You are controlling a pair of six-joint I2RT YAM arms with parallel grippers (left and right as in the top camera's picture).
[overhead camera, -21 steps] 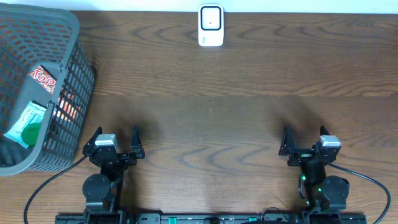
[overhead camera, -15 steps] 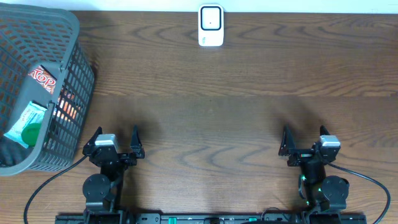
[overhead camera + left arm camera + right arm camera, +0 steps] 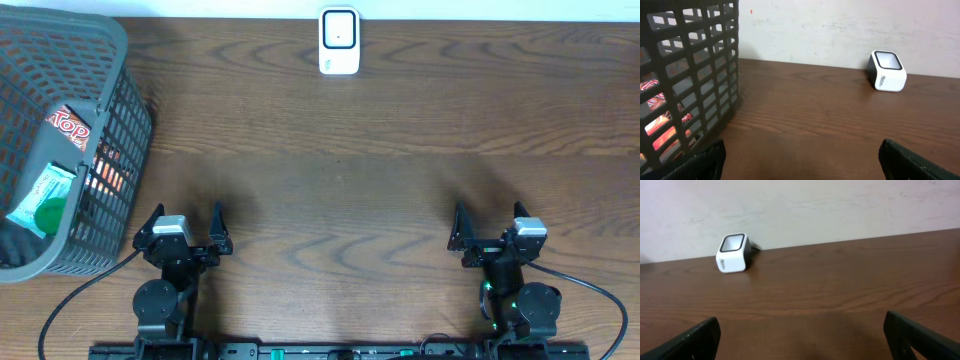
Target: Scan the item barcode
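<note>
My left gripper (image 3: 188, 213) and right gripper (image 3: 489, 213) gape empty; reaching into the left basket (image 3: 130, 112), I could snag its mesh.

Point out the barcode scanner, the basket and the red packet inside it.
barcode scanner (image 3: 339, 40): overhead view, on its white top face.
basket (image 3: 122, 140): overhead view, on its mesh side wall.
red packet (image 3: 68, 125): overhead view, on its printed lettering.

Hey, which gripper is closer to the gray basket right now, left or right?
Left. The left gripper sits open right beside the basket, just off its near wall. The right gripper, also open, is far across the table on the opposite side.
</note>
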